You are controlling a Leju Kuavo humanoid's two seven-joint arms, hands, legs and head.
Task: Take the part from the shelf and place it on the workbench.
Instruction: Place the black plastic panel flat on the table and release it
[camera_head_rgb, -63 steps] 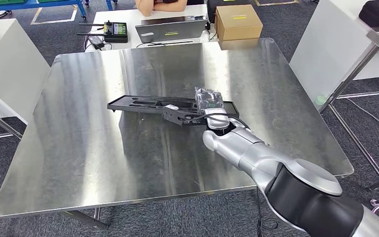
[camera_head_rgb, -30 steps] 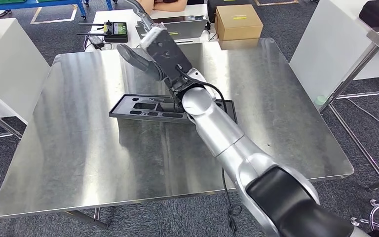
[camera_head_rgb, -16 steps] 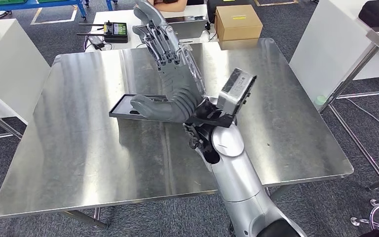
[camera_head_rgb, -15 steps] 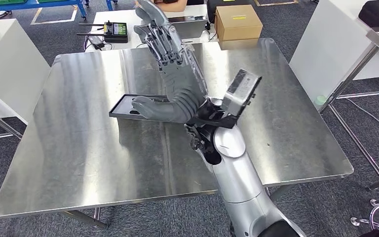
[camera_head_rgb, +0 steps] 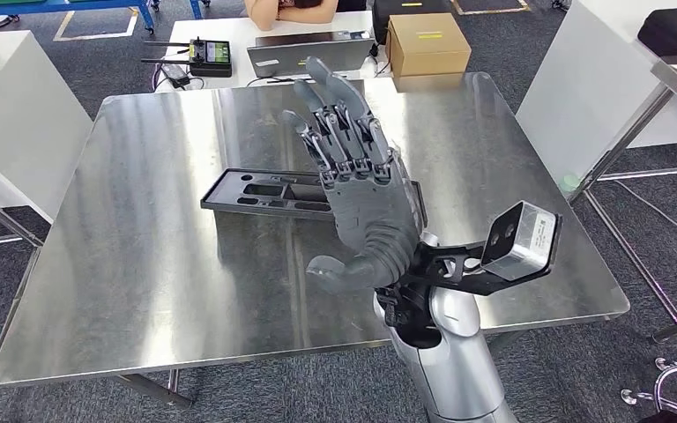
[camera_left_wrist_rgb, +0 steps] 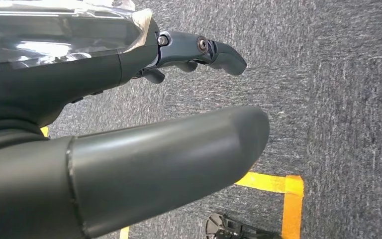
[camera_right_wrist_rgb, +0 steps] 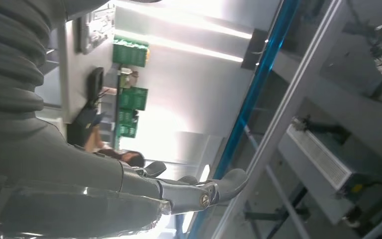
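- Head view: I see my right hand (camera_head_rgb: pixel 361 198) raised above the workbench (camera_head_rgb: pixel 141 256), palm toward the camera, fingers spread wide and holding nothing. The part (camera_head_rgb: pixel 264 192), a long black tray-like piece, lies flat on the steel top near its middle, its right part mostly hidden behind the hand. Past the far edge, on a white table, stand a laptop (camera_head_rgb: pixel 304 53), a cardboard box (camera_head_rgb: pixel 427 42) and a controller (camera_head_rgb: pixel 207 55); a person's folded arms (camera_head_rgb: pixel 286 11) rest there.
- Left wrist view: my left hand (camera_left_wrist_rgb: pixel 129 144) hangs over grey carpet, thumb (camera_left_wrist_rgb: pixel 169 154) apart from its loosely curled fingers (camera_left_wrist_rgb: pixel 214 50), nothing held.
- Right wrist view: my right hand's fingers (camera_right_wrist_rgb: pixel 199 191) stretch out straight, empty.
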